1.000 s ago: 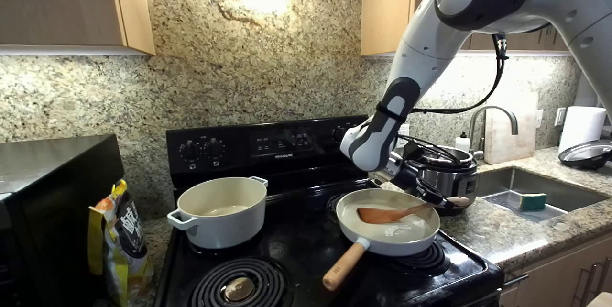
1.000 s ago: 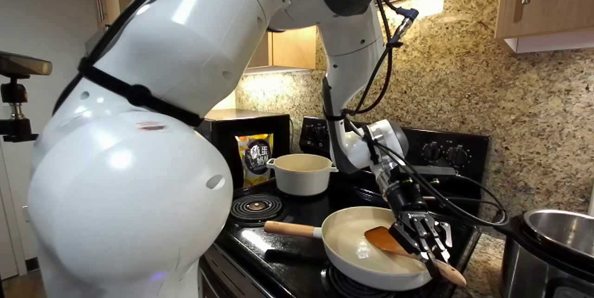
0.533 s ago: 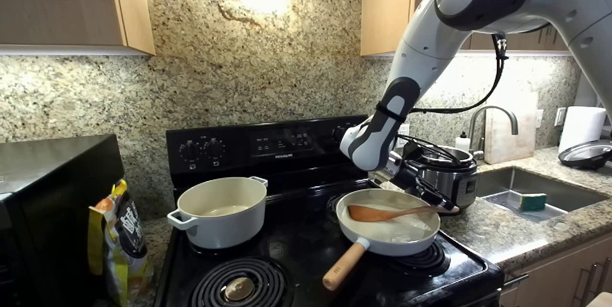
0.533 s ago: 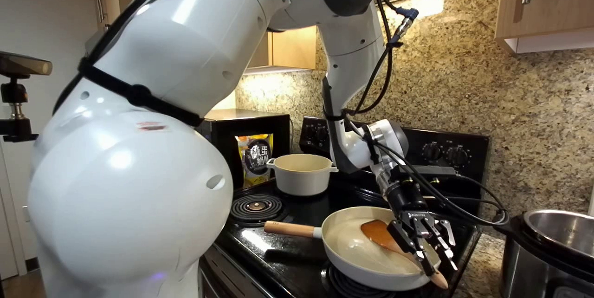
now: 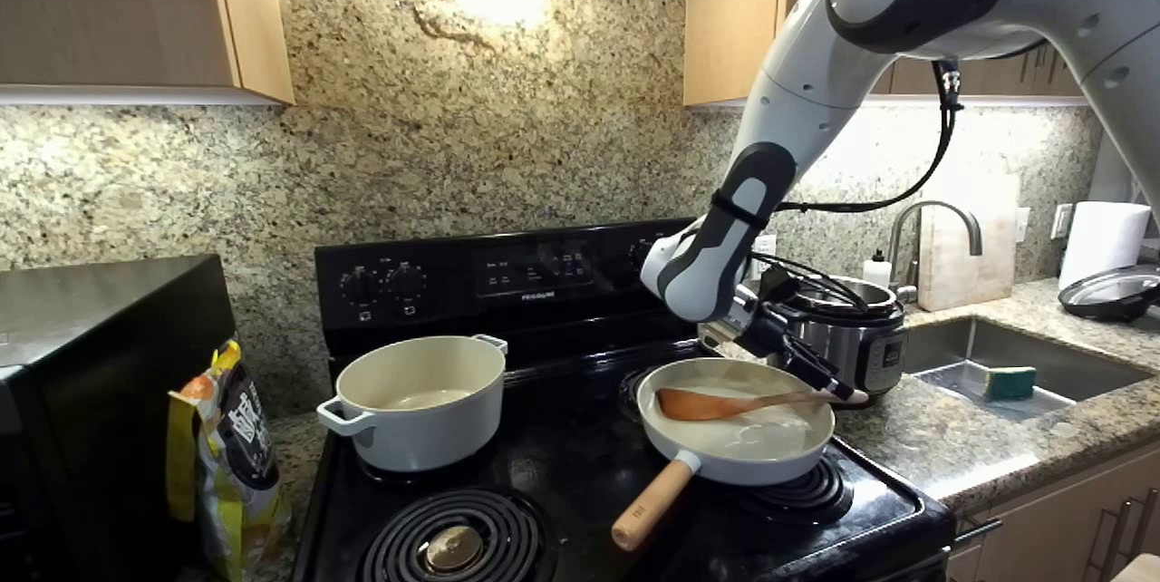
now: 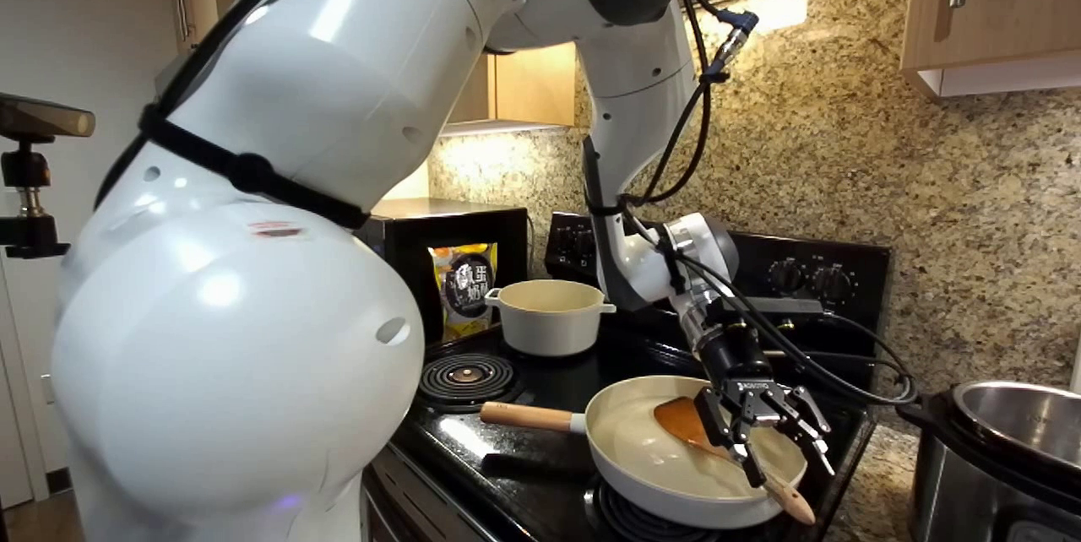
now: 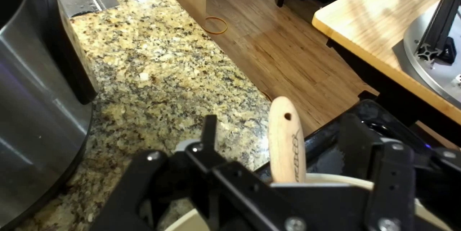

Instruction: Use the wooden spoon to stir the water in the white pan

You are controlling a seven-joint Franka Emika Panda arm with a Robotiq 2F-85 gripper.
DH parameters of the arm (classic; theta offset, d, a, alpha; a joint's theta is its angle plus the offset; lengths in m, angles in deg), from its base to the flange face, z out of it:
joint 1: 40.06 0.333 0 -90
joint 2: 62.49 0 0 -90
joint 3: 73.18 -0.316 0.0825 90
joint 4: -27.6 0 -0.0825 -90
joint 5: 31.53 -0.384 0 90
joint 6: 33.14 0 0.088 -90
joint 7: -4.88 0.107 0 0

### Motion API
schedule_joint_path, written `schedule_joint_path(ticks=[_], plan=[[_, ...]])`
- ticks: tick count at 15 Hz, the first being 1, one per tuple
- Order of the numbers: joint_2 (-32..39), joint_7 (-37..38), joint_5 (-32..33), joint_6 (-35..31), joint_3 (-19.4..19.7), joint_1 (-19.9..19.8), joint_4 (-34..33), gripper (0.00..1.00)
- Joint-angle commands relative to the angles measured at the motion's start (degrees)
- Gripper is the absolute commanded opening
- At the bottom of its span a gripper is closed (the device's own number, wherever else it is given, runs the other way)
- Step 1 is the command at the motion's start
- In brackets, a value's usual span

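Note:
The wooden spoon lies in the white pan (image 6: 625, 453), its orange-brown head (image 5: 698, 404) on the pan floor. Its pale handle (image 6: 790, 498) rests across the rim and sticks out over the edge. Above that handle my gripper (image 6: 790, 468) stands open, fingers spread to either side. In the wrist view the handle end (image 7: 287, 141) shows between the parted fingers of the gripper (image 7: 283, 134), with a gap on both sides. Water is hard to make out; only bright glints show on the pan floor. The pan's wooden handle (image 5: 657, 505) points toward the stove's front.
A deeper white pot (image 5: 421, 414) stands on another burner. The steel cooker (image 6: 988, 466) is close beside the gripper, on the granite counter (image 7: 151, 65). Cables (image 6: 844, 382) loop from the wrist. A snack bag (image 5: 240, 446) leans by the microwave (image 6: 401, 263).
My fingers have let go of the spoon handle and spread wide. The spoon has dropped onto the rim, its head sliding farther into the pan. The gripper has risen slightly.

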Motion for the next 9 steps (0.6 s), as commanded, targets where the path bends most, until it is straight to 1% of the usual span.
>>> schedule_joint_path(ticks=[1, 4, 9], plan=[[-6.5, 0.7, 1.3, -5.3, -1.3, -0.3, 6.5, 1.0], [-12.7, 1.1, 1.6, -13.2, -2.2, -0.3, 13.1, 1.0], [-24.5, 1.6, 1.2, -27.8, -2.2, 0.3, 24.7, 1.0]])
